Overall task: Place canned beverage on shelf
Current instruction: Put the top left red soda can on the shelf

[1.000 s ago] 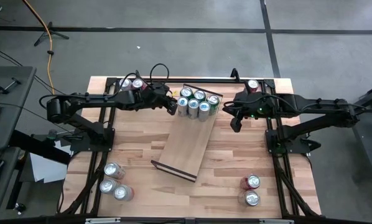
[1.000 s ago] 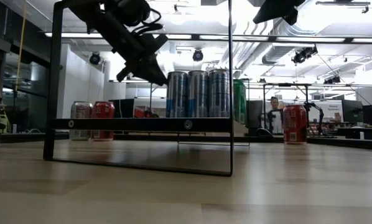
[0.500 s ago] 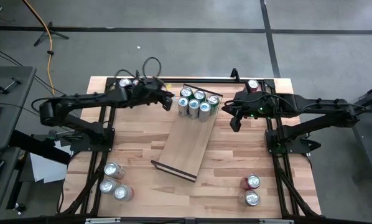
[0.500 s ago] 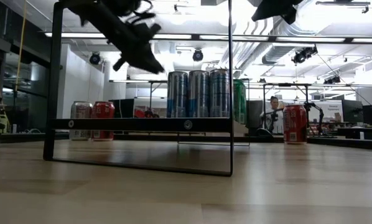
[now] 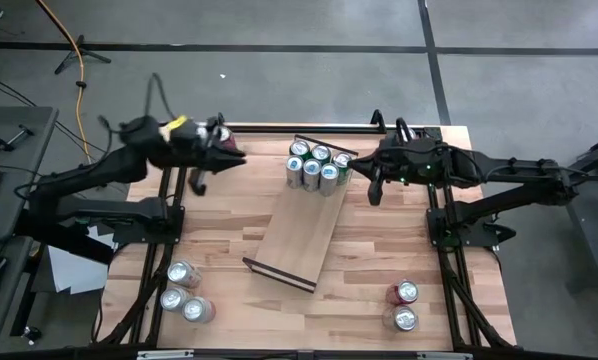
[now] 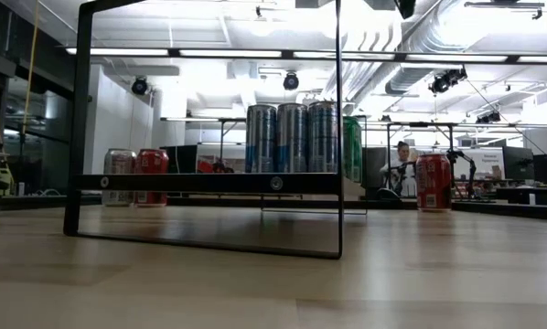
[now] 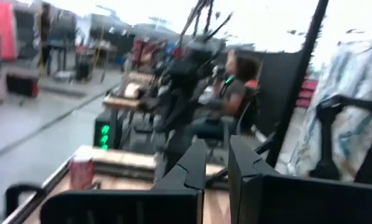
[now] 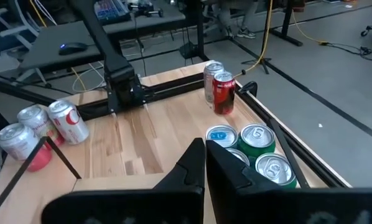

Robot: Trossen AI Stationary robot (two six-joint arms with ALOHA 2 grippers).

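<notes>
The shelf (image 5: 291, 228), a light-wood board with dark end rails, lies slantwise on the tabletop. Several blue and green cans (image 5: 314, 165) stand upright on its far end, also seen in the low view (image 6: 292, 137) and the right wrist view (image 8: 255, 149). My left gripper (image 5: 235, 158) is shut on nothing, raised above the table's far left, well left of those cans; its fingers (image 7: 195, 163) point about level. My right gripper (image 5: 375, 190) hangs shut and empty just right of the shelf's far end (image 8: 204, 163).
A red and a silver can (image 8: 218, 87) stand at the far left under the left arm. Other cans stand at the near left (image 5: 182, 290) and at the near right (image 5: 404, 305), and one red can (image 6: 433, 181) stands at the far right. A person sits beyond the table.
My left gripper has risen and drawn back from the cans on the shelf toward the table's far left corner, tipping from pointing down to about level and leaving the low view. My right gripper has tipped up a little. The cans and shelf have stayed put.
</notes>
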